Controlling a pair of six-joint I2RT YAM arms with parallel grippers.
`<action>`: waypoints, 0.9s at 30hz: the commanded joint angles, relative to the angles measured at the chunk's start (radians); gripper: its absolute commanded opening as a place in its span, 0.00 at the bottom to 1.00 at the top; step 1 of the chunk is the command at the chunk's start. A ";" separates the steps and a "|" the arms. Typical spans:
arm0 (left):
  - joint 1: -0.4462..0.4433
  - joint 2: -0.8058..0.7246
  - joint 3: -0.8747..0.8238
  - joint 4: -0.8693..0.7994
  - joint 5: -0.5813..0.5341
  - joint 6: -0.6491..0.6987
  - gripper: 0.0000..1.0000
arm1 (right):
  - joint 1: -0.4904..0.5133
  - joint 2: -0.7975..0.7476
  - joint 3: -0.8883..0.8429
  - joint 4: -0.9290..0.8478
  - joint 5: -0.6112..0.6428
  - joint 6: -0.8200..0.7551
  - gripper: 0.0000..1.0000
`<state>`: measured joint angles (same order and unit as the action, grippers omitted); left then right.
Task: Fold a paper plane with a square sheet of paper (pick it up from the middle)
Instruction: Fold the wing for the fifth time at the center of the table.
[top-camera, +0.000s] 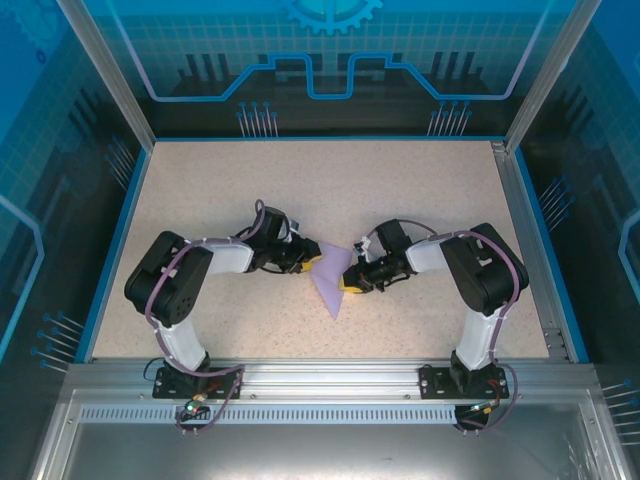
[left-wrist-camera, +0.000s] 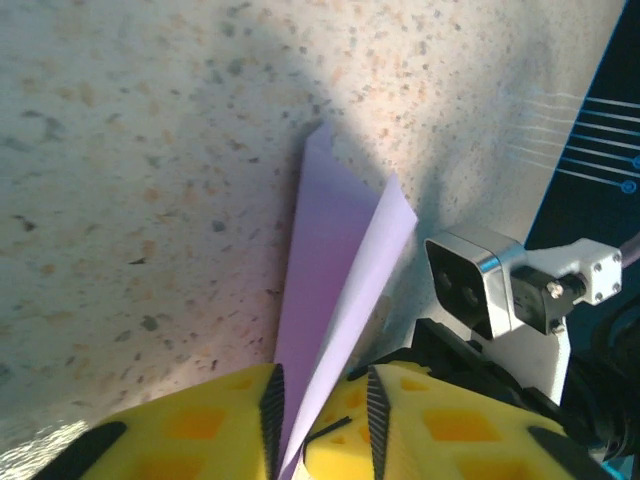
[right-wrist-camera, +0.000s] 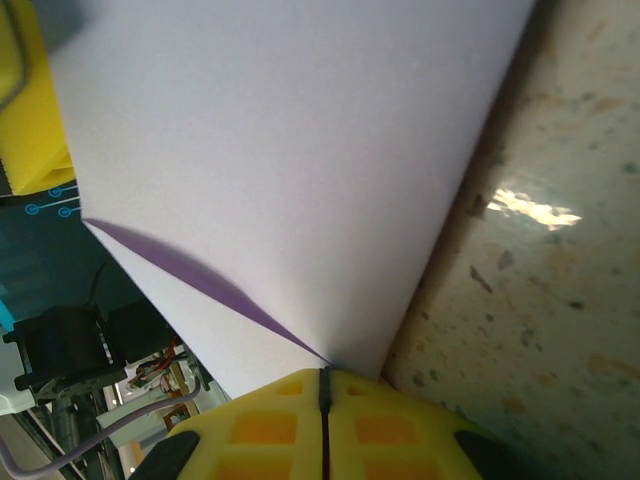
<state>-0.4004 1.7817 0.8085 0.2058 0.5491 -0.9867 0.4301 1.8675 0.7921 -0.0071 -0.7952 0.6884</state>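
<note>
as both arms (top-camera: 200, 265) (top-camera: 470, 262) bend inward over the middle of the counter (top-camera: 400, 190), the right fingers (right-wrist-camera: 280, 425) pinch the folded purple paper (top-camera: 330, 280) while the left fingers (left-wrist-camera: 225, 425) sit narrowly apart around its other edge.

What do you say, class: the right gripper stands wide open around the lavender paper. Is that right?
Not quite. The right gripper is shut on the lavender paper, its jaws pressed together with the sheet pinched between them, as the right wrist view shows.
</note>
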 joint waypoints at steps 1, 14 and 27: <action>0.012 0.002 0.006 -0.038 0.037 0.031 0.25 | -0.034 0.072 -0.031 -0.088 0.219 -0.009 0.08; -0.027 -0.116 -0.131 0.072 -0.098 -0.096 0.00 | -0.034 -0.072 -0.005 -0.087 0.165 0.052 0.15; -0.243 -0.262 -0.242 0.032 -0.544 -0.312 0.00 | 0.026 -0.343 -0.068 -0.155 0.291 0.091 0.20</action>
<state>-0.6189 1.5517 0.5861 0.2512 0.1436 -1.2320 0.4297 1.5623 0.7723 -0.1417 -0.5484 0.7433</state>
